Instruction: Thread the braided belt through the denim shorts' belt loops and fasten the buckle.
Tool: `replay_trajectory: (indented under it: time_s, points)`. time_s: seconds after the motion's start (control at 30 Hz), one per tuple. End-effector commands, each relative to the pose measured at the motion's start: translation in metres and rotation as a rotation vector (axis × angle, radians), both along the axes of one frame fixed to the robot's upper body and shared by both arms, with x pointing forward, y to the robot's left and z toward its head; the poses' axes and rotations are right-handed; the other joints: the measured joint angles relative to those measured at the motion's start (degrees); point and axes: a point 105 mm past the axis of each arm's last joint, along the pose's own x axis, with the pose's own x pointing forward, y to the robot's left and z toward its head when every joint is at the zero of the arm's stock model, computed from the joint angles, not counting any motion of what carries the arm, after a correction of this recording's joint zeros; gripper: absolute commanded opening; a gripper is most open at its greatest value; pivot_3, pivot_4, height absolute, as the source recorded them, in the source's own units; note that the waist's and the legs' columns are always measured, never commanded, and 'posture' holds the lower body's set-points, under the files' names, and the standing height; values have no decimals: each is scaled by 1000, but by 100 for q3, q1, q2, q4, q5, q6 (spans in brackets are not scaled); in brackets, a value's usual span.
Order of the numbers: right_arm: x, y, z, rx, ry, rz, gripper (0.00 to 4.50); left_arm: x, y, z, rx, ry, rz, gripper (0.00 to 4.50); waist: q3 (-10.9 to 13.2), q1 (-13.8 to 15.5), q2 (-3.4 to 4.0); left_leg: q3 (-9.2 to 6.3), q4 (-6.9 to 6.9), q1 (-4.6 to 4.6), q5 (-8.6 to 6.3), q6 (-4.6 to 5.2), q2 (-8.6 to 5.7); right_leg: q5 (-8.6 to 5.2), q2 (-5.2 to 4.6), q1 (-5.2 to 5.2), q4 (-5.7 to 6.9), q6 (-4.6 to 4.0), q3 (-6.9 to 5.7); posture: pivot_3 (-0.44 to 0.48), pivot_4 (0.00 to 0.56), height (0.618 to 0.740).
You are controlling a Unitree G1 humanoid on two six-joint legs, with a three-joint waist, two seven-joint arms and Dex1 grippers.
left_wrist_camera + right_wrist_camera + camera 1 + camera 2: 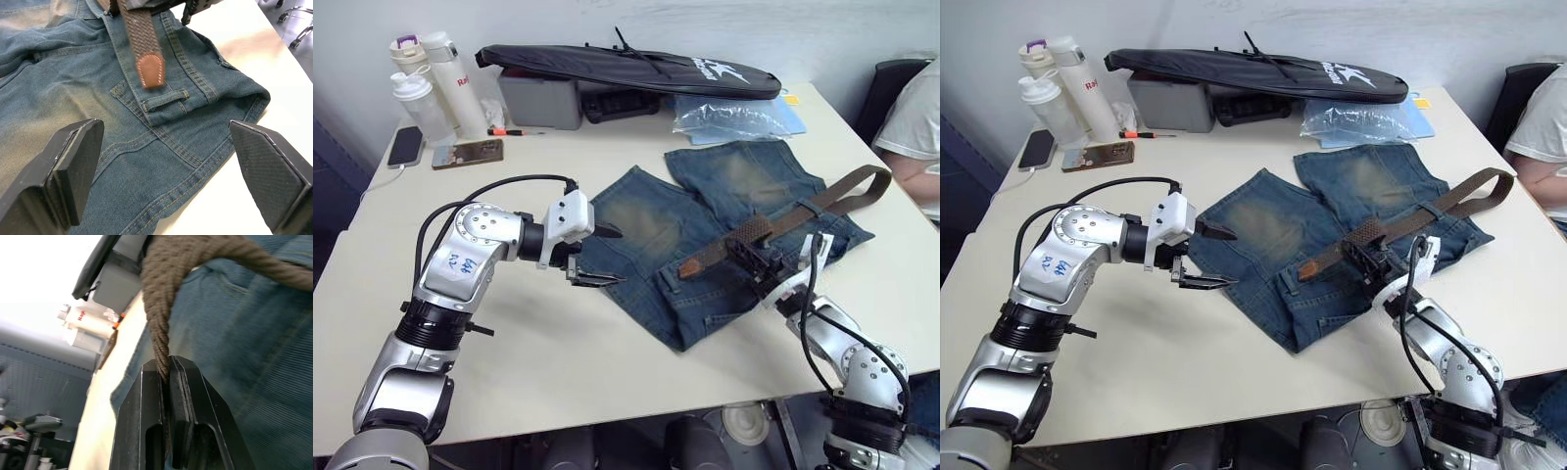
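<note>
Braided belt (773,227) draped across denim shorts (705,245), right claw (751,257) pinching the strap.
The reddish leather tip lies on the waistband beside a belt loop (165,100); left claw (597,257) hangs wide open over the shorts.

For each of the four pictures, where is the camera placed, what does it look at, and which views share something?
Left eye and right eye views: on the head, looking down over the table; both arms show.
Left wrist view: on the left wrist, looking between the open left end effector at the denim shorts and a belt loop.
Right wrist view: on the right wrist; the right end effector is shut on the braided belt.
Shared: all four views show the belt and shorts.
</note>
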Motion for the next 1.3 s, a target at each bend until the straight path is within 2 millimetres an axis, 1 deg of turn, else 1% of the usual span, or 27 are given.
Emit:
replay_trajectory:
  time_s: [0.03, 0.23, 0.33, 0.53, 0.67, 0.73, 0.8, 0.9, 1.07, 1.2, 1.3]
  points:
    - [-1, 6, 3, -27, -37, 23, 71, -1, -3, 12, -6, -51, -23, 4500, 0, -1, 0, 0, 0, 0, 0, 0, 0, 0, 0, 0, 0, 0, 0, 0, 150, 658]
    - [4, 30, -7, -88, -54, 93, 71, -2, -4, 11, -3, -47, -27, 4500, 0, -3, 0, 0, 1, 0, 0, -1, -1, 0, 1, 0, 0, 0, 0, 0, 150, 658]
    - [2, 40, -12, -117, -67, 126, 71, -2, -4, 12, -3, -47, -26, 4500, 0, -6, 0, 0, 1, 1, 1, -1, -1, 0, 3, 0, 0, 0, -1, 0, 150, 658]
    - [3, 45, -16, -119, -71, 150, 71, -2, -3, 12, -1, -50, -21, 4500, 0, -22, 0, 1, -1, 3, 1, -2, 1, 0, 7, 0, 0, 0, 0, 0, 150, 658]
    - [2, 57, -25, -140, -42, 201, 71, -2, -2, 12, 0, -50, -20, 4500, -2, -27, -4, 1, 0, 4, 1, -3, 2, 0, 7, 0, 1, 0, 0, 0, 150, 658]
    - [0, 70, -36, -182, -12, 231, 71, -3, -2, 11, 5, -50, -21, 4500, -5, -34, -9, 2, 0, 6, 2, -4, 3, 0, 8, 0, 2, 0, 1, 0, 150, 658]
    - [-6, 85, -48, -241, 18, 283, 71, -3, -2, 11, 5, -50, -21, 4500, -16, -47, -26, 3, -3, 11, 2, -4, 5, 0, 10, 0, 4, 0, 1, 0, 150, 658]
    - [-9, 96, -62, -335, 39, 320, 71, -3, -3, 10, 3, -49, -21, 4500, -28, -79, -46, 5, -8, 17, 2, -5, 10, -2, 14, 1, 4, -4, 1, 0, 150, 658]
    - [-10, 109, -70, -457, 17, 367, 71, -5, -3, 10, 5, -47, -24, 4500, -54, -173, -80, 4, -12, 23, 2, -8, 14, -6, 15, 4, 6, -12, 0, 0, 150, 658]
    - [-19, 125, -79, -590, -7, 465, 71, -4, -2, 9, 12, -46, -25, 4500, -65, -199, -93, 10, -17, 36, 0, -11, 18, -11, 15, 6, 8, -21, 2, 0, 150, 658]
    - [-24, 132, -83, -637, -6, 512, 71, -4, -3, 9, 11, -46, -26, 4500, -67, -201, -96, 22, -20, 56, -4, -17, 23, -18, 15, 11, 7, -32, 7, 0, 150, 658]
